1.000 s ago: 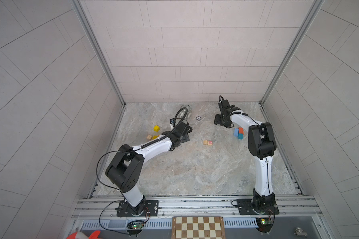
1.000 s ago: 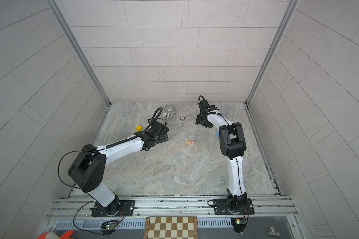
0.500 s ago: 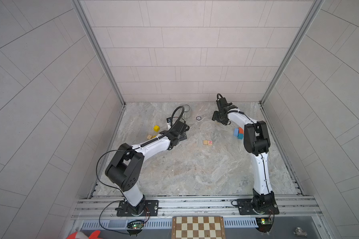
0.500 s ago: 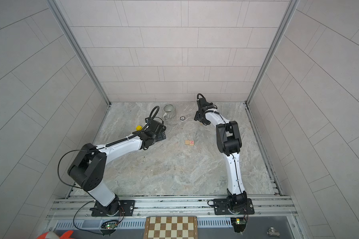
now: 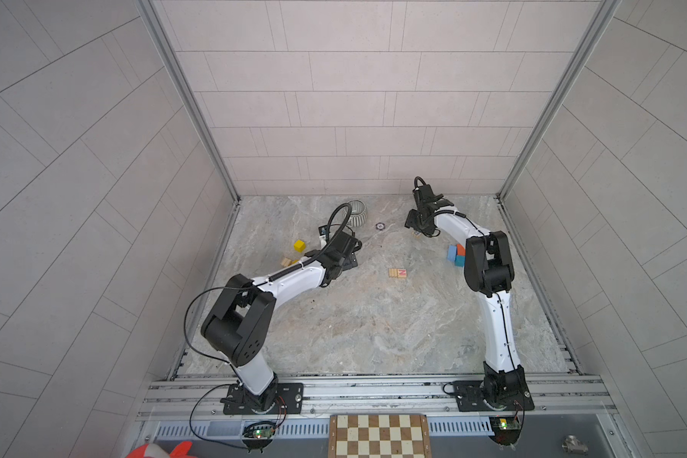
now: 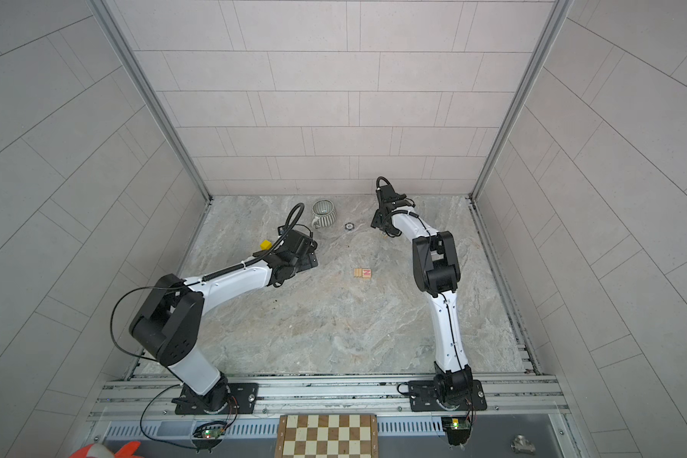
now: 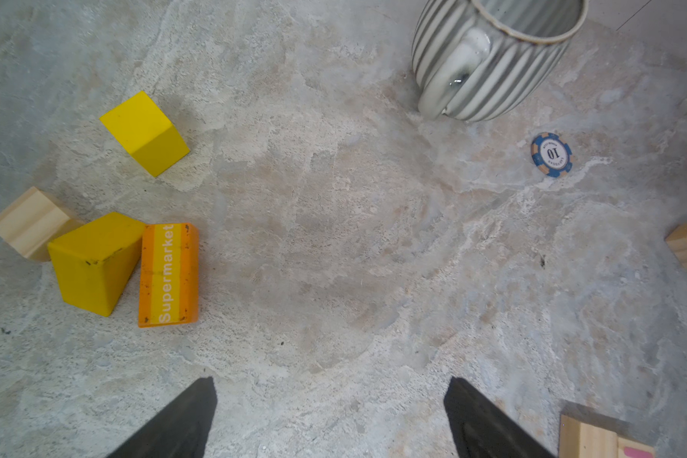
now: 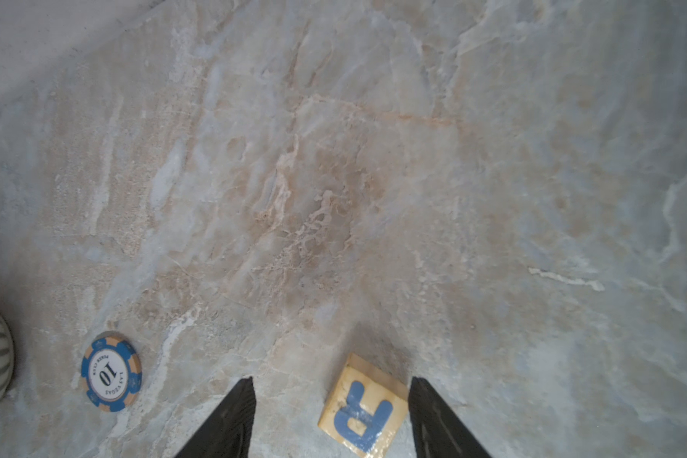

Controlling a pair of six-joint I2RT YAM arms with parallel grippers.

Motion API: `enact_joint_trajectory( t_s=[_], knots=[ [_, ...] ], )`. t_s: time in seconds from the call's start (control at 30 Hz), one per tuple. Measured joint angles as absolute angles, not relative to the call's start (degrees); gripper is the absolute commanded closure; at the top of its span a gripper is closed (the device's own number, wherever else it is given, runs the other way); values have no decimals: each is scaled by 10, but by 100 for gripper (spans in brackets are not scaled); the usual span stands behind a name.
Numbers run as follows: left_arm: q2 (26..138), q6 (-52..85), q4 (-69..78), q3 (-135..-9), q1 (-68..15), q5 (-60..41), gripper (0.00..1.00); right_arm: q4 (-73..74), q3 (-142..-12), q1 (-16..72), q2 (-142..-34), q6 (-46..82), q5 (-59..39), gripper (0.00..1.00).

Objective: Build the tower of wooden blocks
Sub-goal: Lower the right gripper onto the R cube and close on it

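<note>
Honestly, nothing's stacked yet — blocks (image 7: 167, 273) scattered, left hand (image 7: 330, 382) spread and empty, right hand (image 8: 331, 381) straddling the R block (image 8: 363, 412), not clamped.

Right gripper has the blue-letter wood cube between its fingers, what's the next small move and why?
Probably close the right gripper on the letter cube: it lies between the open jaws, nearer one side, with a gap on the other, so nothing grips it yet.
</note>
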State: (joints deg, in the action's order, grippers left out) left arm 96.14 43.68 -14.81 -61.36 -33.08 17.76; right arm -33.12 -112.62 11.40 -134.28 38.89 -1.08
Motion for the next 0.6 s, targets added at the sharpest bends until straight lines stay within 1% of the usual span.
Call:
enact_joint_trajectory(
  t_s=[0.23, 0.37, 0.43, 0.53, 0.6],
  knots=[
    [963, 439, -148, -614, -327, 172, 4, -342, -1126, 114, -1357, 391, -11, 35],
    [967, 440, -148, -614, -326, 167, 4, -343, -1126, 114, -1357, 392, -11, 37],
    [968, 440, -148, -614, -325, 166, 4, -344, -1126, 114, -1357, 392, -11, 40],
    [968, 441, -148, -614, -325, 165, 4, -344, -1126, 114, -1357, 392, -12, 49],
    [968, 441, -148, -614, -324, 164, 4, -344, -1126, 115, -1357, 393, -13, 51]
  ],
)
